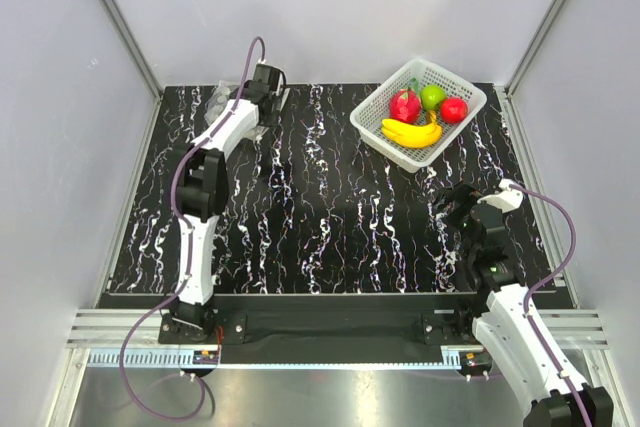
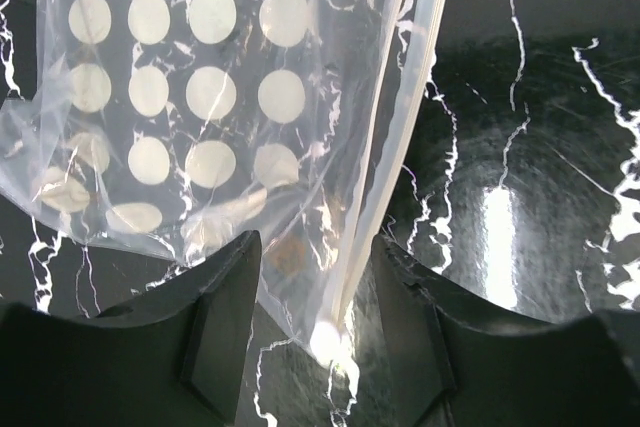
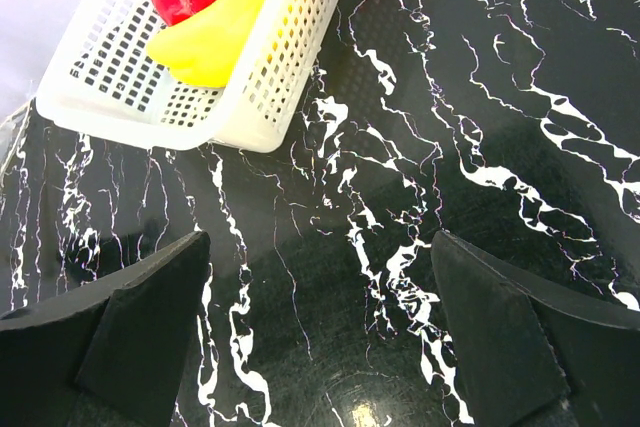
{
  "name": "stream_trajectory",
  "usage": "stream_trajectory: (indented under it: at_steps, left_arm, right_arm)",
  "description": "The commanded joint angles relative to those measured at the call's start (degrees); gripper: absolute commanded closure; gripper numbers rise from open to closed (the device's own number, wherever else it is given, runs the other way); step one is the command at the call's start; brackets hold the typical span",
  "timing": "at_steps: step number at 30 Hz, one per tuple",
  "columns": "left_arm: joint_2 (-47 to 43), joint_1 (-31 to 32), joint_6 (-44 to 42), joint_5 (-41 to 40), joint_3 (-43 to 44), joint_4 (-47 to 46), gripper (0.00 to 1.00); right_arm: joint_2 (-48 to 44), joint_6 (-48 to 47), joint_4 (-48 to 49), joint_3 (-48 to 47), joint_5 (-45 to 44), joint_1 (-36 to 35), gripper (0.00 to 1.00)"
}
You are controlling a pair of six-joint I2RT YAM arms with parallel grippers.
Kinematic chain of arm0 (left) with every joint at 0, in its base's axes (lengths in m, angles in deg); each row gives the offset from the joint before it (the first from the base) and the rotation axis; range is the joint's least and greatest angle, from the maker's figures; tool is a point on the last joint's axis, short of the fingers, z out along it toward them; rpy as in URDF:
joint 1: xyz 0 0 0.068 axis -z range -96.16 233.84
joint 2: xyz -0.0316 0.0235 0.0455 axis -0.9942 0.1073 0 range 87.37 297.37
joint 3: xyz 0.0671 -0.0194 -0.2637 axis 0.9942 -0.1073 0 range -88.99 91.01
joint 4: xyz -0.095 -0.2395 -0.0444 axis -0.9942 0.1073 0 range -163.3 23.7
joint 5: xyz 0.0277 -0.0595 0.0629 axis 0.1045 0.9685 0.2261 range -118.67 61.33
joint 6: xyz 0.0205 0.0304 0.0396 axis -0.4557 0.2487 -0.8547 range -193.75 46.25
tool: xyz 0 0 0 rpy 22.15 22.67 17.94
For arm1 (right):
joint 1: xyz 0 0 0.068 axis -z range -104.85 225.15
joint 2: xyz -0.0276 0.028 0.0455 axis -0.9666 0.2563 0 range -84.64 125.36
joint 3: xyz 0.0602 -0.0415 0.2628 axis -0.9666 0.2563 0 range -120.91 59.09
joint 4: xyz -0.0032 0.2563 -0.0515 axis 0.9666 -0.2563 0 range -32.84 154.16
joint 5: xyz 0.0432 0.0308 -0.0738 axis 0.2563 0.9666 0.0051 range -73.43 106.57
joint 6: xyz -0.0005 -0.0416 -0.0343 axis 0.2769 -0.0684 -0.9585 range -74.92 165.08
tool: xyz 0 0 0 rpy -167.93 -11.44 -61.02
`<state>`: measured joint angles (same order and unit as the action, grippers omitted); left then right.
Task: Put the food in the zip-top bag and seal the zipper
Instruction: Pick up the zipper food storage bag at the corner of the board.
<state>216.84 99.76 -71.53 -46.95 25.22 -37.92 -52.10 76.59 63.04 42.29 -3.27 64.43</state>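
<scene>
Zip-top bag (image 1: pixel 221 98): top external view. The clear crinkly pouch lies at the far left corner of the black white-veined table (image 1: pixel 330 237), beside the end of the outstretched left arm (image 1: pixel 205 182). A white perforated basket (image 1: pixel 470 97) stands at the far right and holds all the food: a yellow banana bunch (image 1: pixel 412 134) on its near side, a red green-topped fruit (image 1: pixel 405 105), a green round fruit (image 1: pixel 432 97) and a red round fruit (image 1: pixel 454 109). The basket is well apart from the bag. The right arm (image 1: pixel 510 317) is bent over the near right part of the table, near the basket but apart from it.

Left wrist view. The bag, printed with white polka dots, spreads away from the camera and to the left, flat on the table. Its zipper (image 2: pixel 392 147) runs as a pale strip along the bag's right edge. The left gripper (image 2: pixel 315 247) stands with its jaws partly apart, straddling the bag's nearest corner, where the zipper ends. Whether the pads press the film cannot be told.

Right wrist view. The right gripper (image 3: pixel 320 237) is spread wide above bare table and holds nothing. The basket's corner lies beyond it at upper left, with the banana bunch and the red green-topped fruit showing inside.
</scene>
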Motion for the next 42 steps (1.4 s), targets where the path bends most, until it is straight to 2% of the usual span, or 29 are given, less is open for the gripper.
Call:
stream_trajectory:
  at_steps: [1,8,13,15,16,19,25,28,31,32,34,39,40,42]
  left_arm:
    - [1.83,0.07,-3.80,-2.28,5.14,0.22,0.47]
    - [5.97,0.07,-4.33,-1.84,9.09,3.21,0.52]
    - [7.72,0.69,-5.20,-2.81,8.75,4.00,0.64]
    - [7.90,0.86,-5.47,-2.99,9.18,4.61,0.74]
    - [7.56,0.78,-5.38,-3.68,9.53,4.79,0.87]
    - [4.76,1.21,-5.12,-4.39,9.63,4.27,0.99]
    - [-5.07,2.27,-4.51,-4.48,7.00,3.56,1.00]
    - [-12.80,3.32,-2.49,-3.86,0.24,2.86,1.00]
    - [-22.81,4.99,0.59,-3.69,-16.41,-2.57,1.00]
    - [-24.95,5.78,0.59,-4.65,-18.65,-5.12,1.00]
    - [-27.94,8.06,0.59,-6.41,-18.69,-3.66,1.00]
    - [-29.88,11.58,1.30,-4.92,-15.51,7.15,1.00]
    - [-31.98,12.72,0.08,-4.48,-16.47,8.73,1.00]
    - [-33.57,13.52,0.07,-4.65,-17.96,10.58,1.00]
  right_arm:
    - [-0.01,-0.57,2.53,-0.08,0.50,-0.09,0.00]
    - [0.07,-0.57,2.53,-0.17,0.32,-0.09,0.00]
    - [-0.02,-0.57,2.44,-0.17,0.41,-0.09,0.00]
    - [-0.10,-0.66,2.44,-0.17,0.50,-0.09,0.00]
    - [-0.19,-0.57,2.44,-0.17,0.59,-0.09,0.00]
    - [0.07,-0.57,2.62,-0.16,0.59,-0.09,0.00]
    - [1.83,-1.09,2.97,-0.87,1.64,-0.09,0.00]
    - [2.88,-3.02,4.80,-1.48,4.97,0.00,0.00]
    - [5.86,-4.00,6.49,-3.75,10.60,-0.09,0.00]
    - [8.40,-4.00,5.53,-5.51,11.56,-0.18,0.01]
    - [10.96,-5.74,2.29,-11.29,12.54,-0.09,0.03]
    - [20.10,-7.42,-3.79,-23.08,15.69,-0.09,0.05]
    - [22.98,-9.16,-5.19,-28.33,20.49,-0.09,0.08]
    - [25.55,-10.40,-5.20,-30.64,25.96,-0.09,0.09]
